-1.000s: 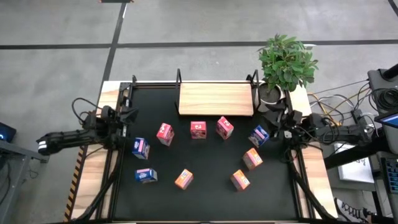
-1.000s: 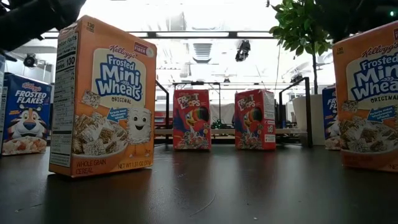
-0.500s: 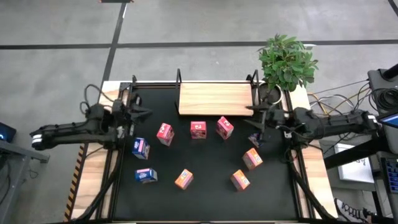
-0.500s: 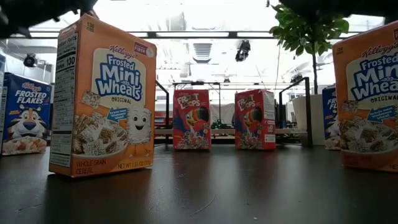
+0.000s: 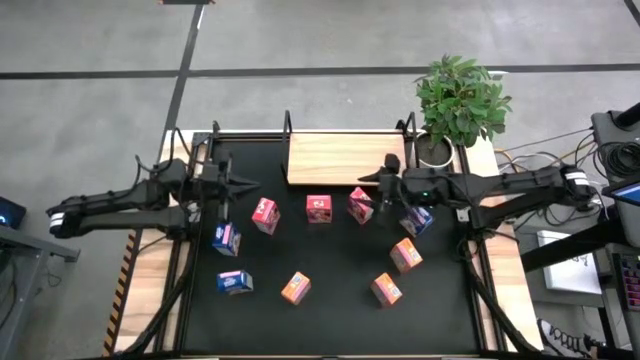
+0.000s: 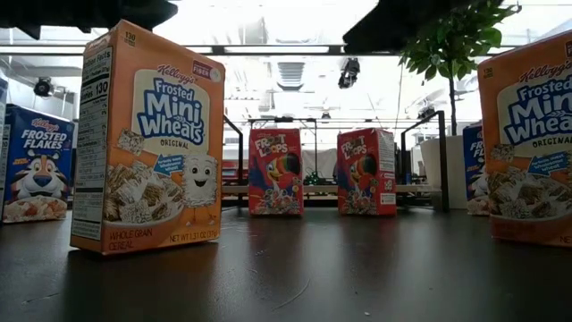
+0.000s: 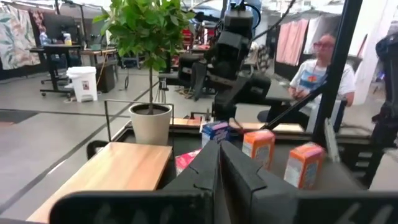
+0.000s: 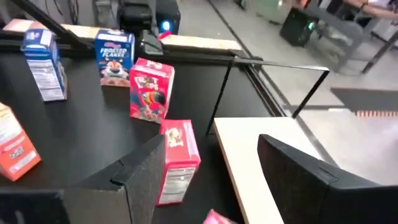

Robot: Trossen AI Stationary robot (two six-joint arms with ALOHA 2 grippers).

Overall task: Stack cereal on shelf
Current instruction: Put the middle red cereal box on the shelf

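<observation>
Shelf (image 5: pixel 347 159): light-wood board in a thin black frame, lying flat at the far middle of the black surface (image 5: pixel 330 320); nothing on it.

Cereal, nine small boxes, all on the surface, none on the shelf:
- Red, three: a row just near of the shelf, left red box (image 5: pixel 265 214), middle red box (image 5: pixel 319 208), right red box (image 5: pixel 360 204).
- Blue, three: two at the left, far-left blue box (image 5: pixel 227 238) and near-left blue box (image 5: pixel 235 283); right blue box (image 5: pixel 417 219) at the right, partly under the right arm.
- Orange, three: centre orange box (image 5: pixel 295 288) near centre, far-right orange box (image 5: pixel 406 254) and near-right orange box (image 5: pixel 386 290) at the right.

Left gripper (image 5: pixel 252 184): fingers pressed together, empty, above the surface between the shelf's left end and the left red box.

Right gripper (image 5: pixel 382 187): fingers spread wide, empty, hovering by the shelf's right near corner, just beside the right red box.

Potted plant (image 5: pixel 459 100): far right corner.
</observation>
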